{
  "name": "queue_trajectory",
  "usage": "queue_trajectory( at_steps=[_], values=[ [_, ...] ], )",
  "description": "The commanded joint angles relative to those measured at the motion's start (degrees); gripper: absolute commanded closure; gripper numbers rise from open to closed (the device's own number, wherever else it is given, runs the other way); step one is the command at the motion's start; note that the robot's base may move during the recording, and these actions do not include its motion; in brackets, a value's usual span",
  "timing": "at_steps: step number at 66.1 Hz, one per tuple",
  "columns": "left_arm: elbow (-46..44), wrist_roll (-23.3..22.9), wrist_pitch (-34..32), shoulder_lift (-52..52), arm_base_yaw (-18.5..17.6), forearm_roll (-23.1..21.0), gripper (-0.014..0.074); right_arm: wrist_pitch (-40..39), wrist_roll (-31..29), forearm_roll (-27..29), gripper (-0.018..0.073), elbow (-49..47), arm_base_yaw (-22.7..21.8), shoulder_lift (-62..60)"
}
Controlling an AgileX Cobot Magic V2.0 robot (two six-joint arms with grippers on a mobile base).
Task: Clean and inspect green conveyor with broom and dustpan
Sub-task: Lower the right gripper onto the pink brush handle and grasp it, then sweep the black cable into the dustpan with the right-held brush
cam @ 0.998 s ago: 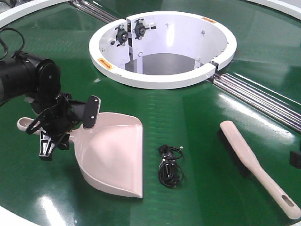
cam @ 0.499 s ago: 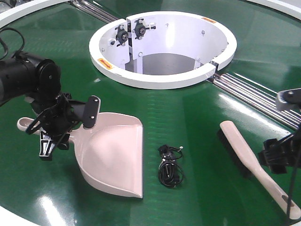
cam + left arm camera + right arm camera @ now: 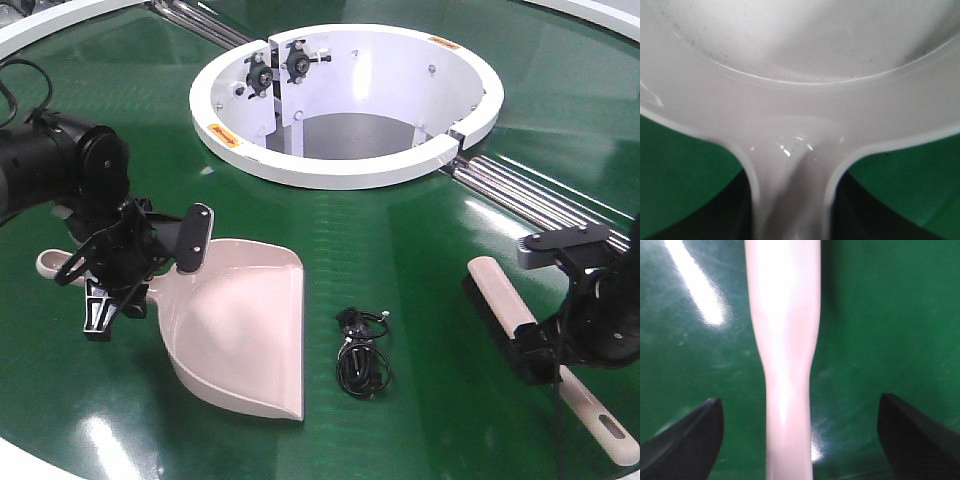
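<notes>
The dustpan [image 3: 240,340] lies on the green conveyor [image 3: 420,230] at the left, with its flat edge toward the right. My left gripper [image 3: 120,275] is shut on its handle; in the left wrist view the dustpan [image 3: 800,75] narrows to a handle pressed between the dark fingers of the left gripper [image 3: 790,210]. The broom [image 3: 495,295] lies at the right, bristles down. My right gripper [image 3: 560,350] is open and straddles its handle. In the right wrist view the broom [image 3: 785,340] runs between the wide-apart fingers of the right gripper [image 3: 799,405], touching neither.
A small black cable bundle [image 3: 362,352] lies on the belt between dustpan and broom. The large white ring opening [image 3: 340,170] sits at the back centre. Metal rails [image 3: 540,200] run from the ring to the right. The conveyor's white rim [image 3: 40,455] curves along the front left.
My right arm has come in from the right edge and moved left over the broom handle, with its jaws open. The left arm and the dustpan have not moved.
</notes>
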Motion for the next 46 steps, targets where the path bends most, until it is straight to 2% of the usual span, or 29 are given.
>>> queue_trajectory(
  at_steps=[1, 12, 26, 38, 46],
  values=[
    [-1.6, 0.4, 1.4, -2.7, -0.5, -0.6, 0.0603, 2.4, -1.7, -0.7, -0.0030, -3.9, 0.1, 1.7],
    [-1.6, 0.4, 1.4, -2.7, -0.5, -0.6, 0.0603, 6.8, -2.8, -0.1, 0.0004, -6.6, 0.1, 6.0],
    [-1.6, 0.4, 1.4, -2.7, -0.5, -0.6, 0.0603, 7.6, -3.3, 0.5, 0.0117, -7.2, 0.1, 10.1],
    [-1.6, 0.4, 1.4, -2.7, -0.5, -0.6, 0.0603, 6.5, -3.3, 0.5, 0.0284, -7.2, 0.1, 11.2],
    [-1.6, 0.4, 1.4, -2.7, -0.5, -0.6, 0.0603, 6.6, -3.3, 0.3, 0.0450, -7.4, 0.1, 11.2]
  ],
)
